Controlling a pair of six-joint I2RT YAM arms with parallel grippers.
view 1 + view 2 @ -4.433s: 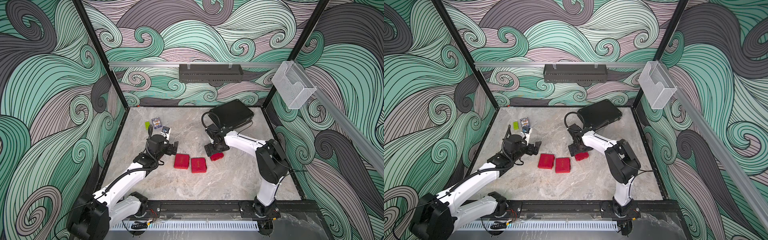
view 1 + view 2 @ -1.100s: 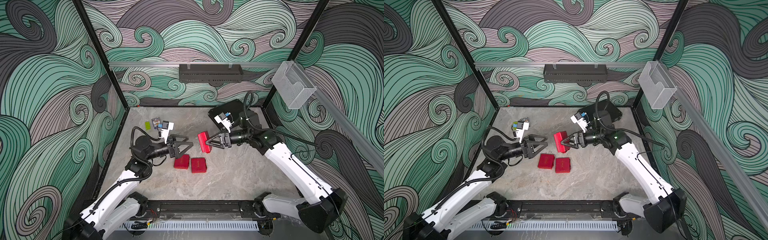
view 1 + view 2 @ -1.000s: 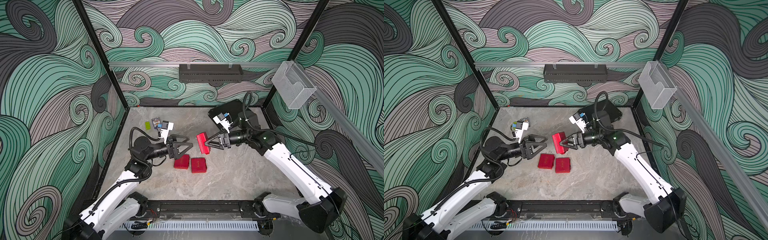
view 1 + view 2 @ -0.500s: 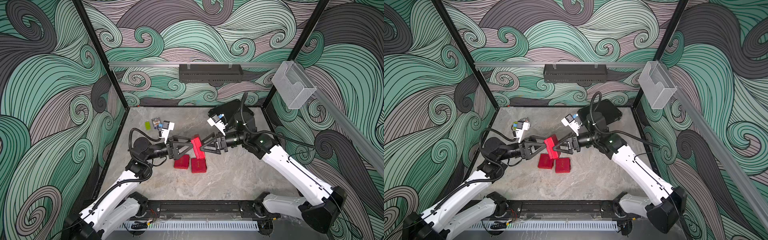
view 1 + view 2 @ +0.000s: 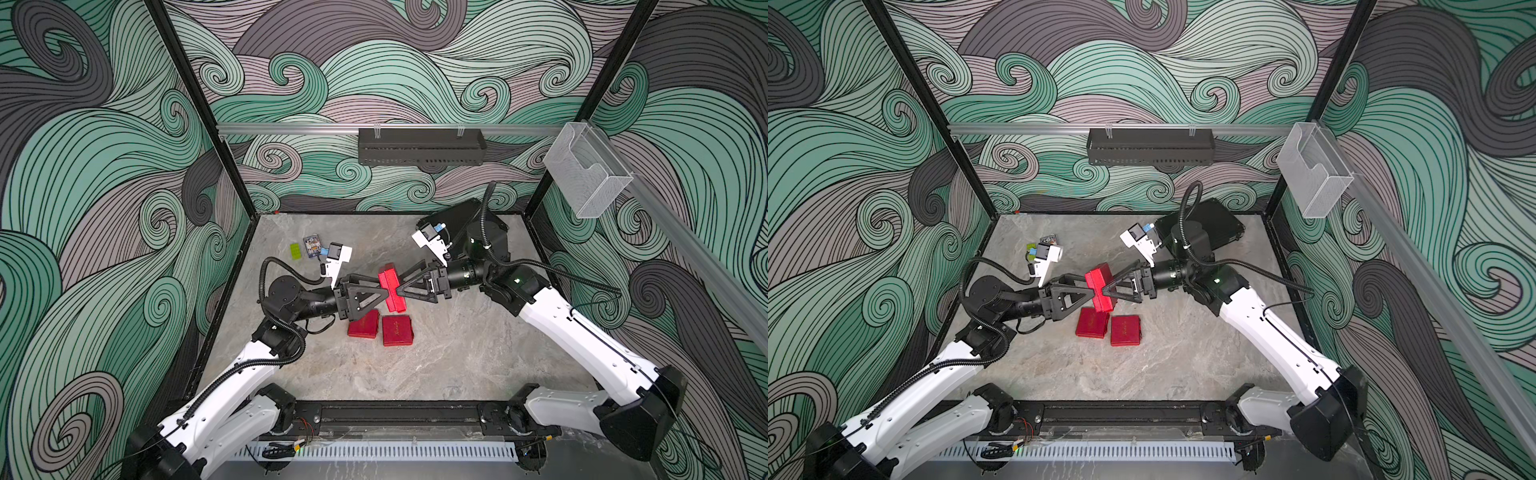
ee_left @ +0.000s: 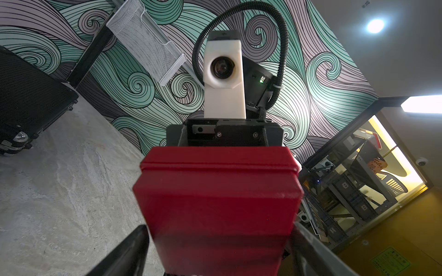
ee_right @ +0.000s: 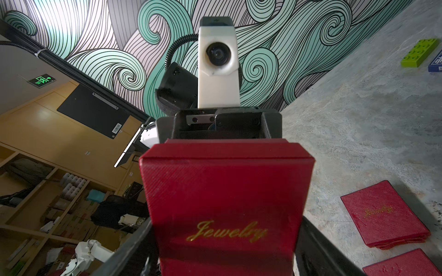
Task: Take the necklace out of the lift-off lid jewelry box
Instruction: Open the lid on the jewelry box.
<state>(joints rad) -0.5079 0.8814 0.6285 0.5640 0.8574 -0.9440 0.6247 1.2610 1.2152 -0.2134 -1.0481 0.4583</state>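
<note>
**Box aloft between two tools: a tipped opening could spill the necklace**

The right tool (image 5: 400, 289) is clamped on the red jewelry box (image 6: 217, 203), holding it on edge above the table (image 5: 436, 357) at frame centre in both top views. The left tool (image 5: 384, 294) straddles the opposite end; I cannot tell whether its jaws press yet. The lid (image 7: 224, 210) looks seated, and the necklace is unseen, presumably inside. If the halves are pulled apart while tipped, the necklace could fall out, or the box could slip from a weak grip. Two flat red boxes (image 5: 397, 330) lie just below. The green brick (image 5: 296, 251) at upper left and the black case (image 5: 457, 220) at upper right sit well clear.
</note>
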